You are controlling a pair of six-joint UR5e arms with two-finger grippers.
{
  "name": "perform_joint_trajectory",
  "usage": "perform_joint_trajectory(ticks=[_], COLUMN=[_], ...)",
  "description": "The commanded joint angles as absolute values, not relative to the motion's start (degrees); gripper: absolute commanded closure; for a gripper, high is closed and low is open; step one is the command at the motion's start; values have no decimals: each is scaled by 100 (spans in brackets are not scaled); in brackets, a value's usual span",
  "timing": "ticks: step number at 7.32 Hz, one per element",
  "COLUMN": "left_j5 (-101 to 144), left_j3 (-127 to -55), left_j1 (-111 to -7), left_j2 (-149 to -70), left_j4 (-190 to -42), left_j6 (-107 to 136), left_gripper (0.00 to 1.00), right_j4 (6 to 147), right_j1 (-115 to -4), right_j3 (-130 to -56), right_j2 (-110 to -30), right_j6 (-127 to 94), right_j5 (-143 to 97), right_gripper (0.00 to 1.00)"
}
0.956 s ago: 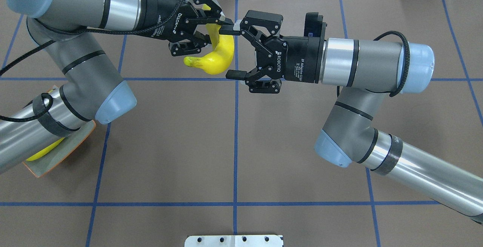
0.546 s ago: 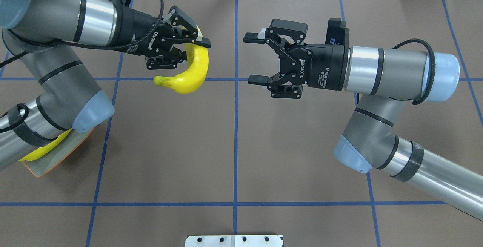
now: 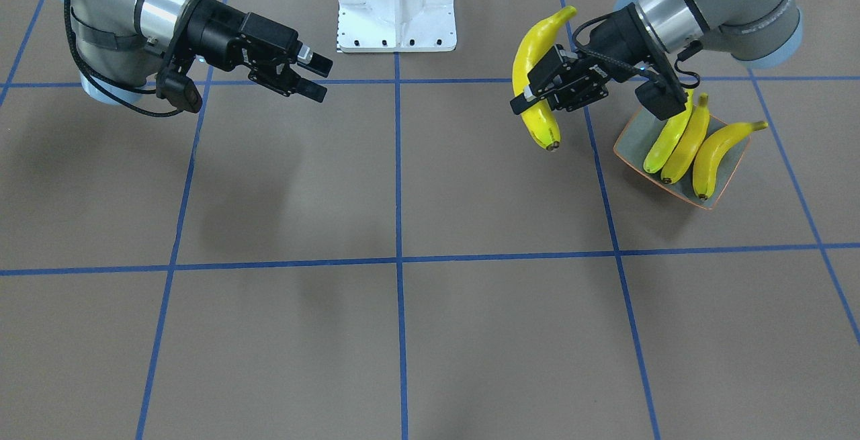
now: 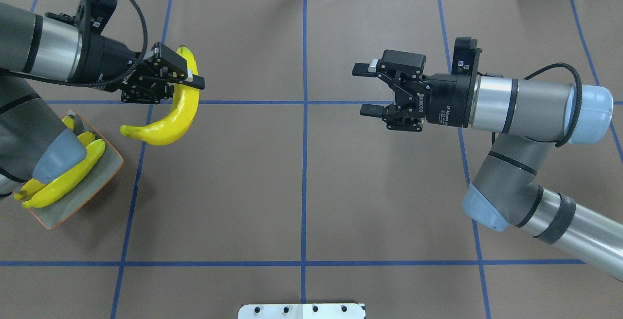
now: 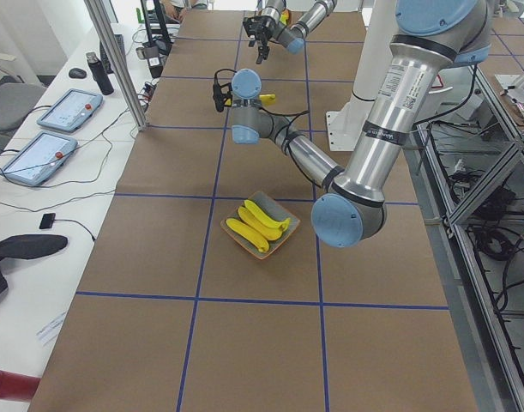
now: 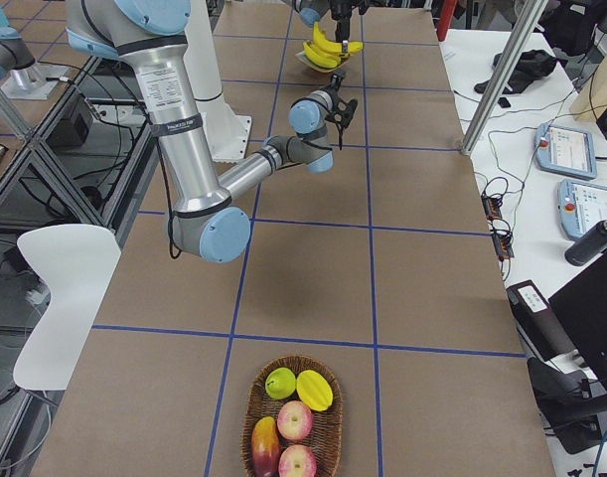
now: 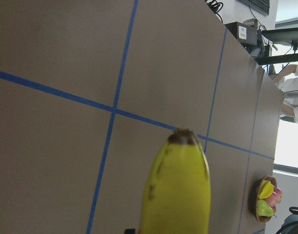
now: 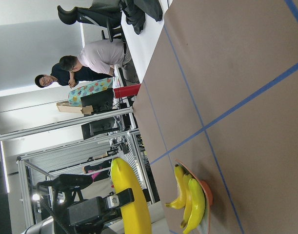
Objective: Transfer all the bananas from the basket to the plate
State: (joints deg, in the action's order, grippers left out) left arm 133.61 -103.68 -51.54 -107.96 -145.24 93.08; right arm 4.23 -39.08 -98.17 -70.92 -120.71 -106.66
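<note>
We are mid-carry with the held banana (image 4: 177,114): our left hand (image 4: 187,79) grips its upper half, and the fruit hangs above the bench (image 4: 243,187). The plate (image 4: 82,202), which has three bananas (image 4: 68,180) lying on it, sits at seven o'clock from it in the overhead view. Our right hand (image 4: 362,90), well apart at three o'clock, gapes empty. Next, we judge, comes a swing over the plate, then lowering and letting go beside the others.
</note>
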Motion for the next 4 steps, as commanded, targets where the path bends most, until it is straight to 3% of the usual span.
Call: perform_joint_trajectory(ticks=[1, 4], left_j5=[13316, 12546], left_j3=[-10494, -10686], left_j1=[-5176, -5194], left_j2=[-10223, -9986], left_j4=[-14267, -13178], left_j6=[8117, 6528], left_gripper=[100, 100], right_j4=[596, 1132], right_j1=[-4034, -4437], right_j3=[-9616, -9650], right_j2=[-7337, -7891], right_j6=[-11264, -9725], right_j5=[-10582, -10713], right_gripper=[0, 0])
